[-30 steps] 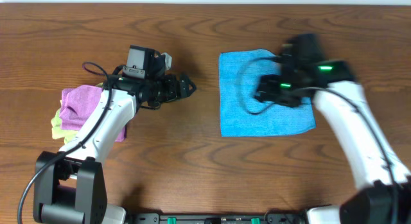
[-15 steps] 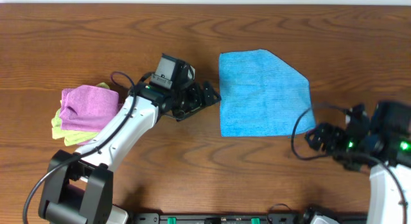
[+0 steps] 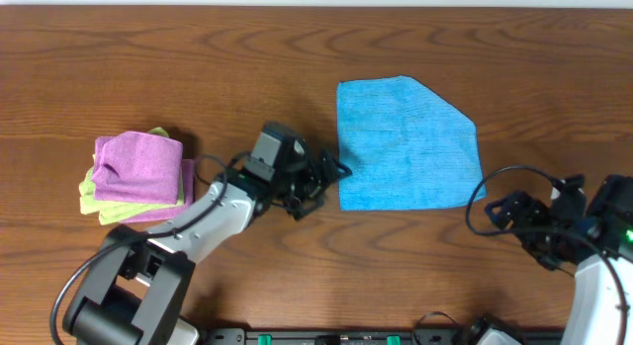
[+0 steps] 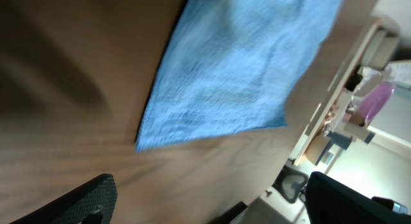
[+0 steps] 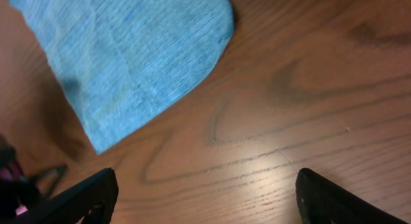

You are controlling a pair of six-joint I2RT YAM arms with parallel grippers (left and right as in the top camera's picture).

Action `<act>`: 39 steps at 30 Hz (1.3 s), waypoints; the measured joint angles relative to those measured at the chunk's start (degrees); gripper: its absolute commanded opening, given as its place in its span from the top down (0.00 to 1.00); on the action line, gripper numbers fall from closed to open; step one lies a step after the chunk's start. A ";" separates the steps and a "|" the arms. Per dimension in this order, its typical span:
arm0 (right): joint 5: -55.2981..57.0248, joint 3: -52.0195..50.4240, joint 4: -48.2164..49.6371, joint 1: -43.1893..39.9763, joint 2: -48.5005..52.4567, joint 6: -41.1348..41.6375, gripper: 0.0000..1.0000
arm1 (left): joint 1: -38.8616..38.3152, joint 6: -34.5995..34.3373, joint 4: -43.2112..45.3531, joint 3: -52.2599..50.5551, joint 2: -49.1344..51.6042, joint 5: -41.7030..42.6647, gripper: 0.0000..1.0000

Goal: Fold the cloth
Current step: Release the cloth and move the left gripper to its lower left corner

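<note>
While the cloth (image 3: 406, 142) lies flat at the middle-right of the table (image 3: 297, 48), with one far corner seemingly tucked in, the overhead view puts the left gripper (image 3: 334, 177) just beside its near-left corner. The right gripper (image 3: 499, 212) is near its near-right corner. Both are spread wide and empty.

From the left wrist, a cloth corner sits ahead of the open jaws. Blur may hide whether the edge lifts, so approach low and slide one finger under.

From the right wrist, the nearest corner lies ahead and to the left. Pinch both corners together, then carry them evenly across for a square fold.
</note>
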 measured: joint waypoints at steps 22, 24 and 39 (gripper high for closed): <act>-1.66 0.00 5.09 -0.90 8.96 3.08 0.11 | -3.87 -13.22 3.56 -2.12 2.51 -7.45 0.04; -1.66 0.00 5.07 -0.90 8.96 3.34 0.11 | -4.07 -13.86 4.07 -2.12 2.93 -7.85 0.04; -2.75 0.00 4.98 -0.90 8.96 3.72 0.11 | -6.62 -18.69 18.08 -1.46 9.70 -7.23 0.04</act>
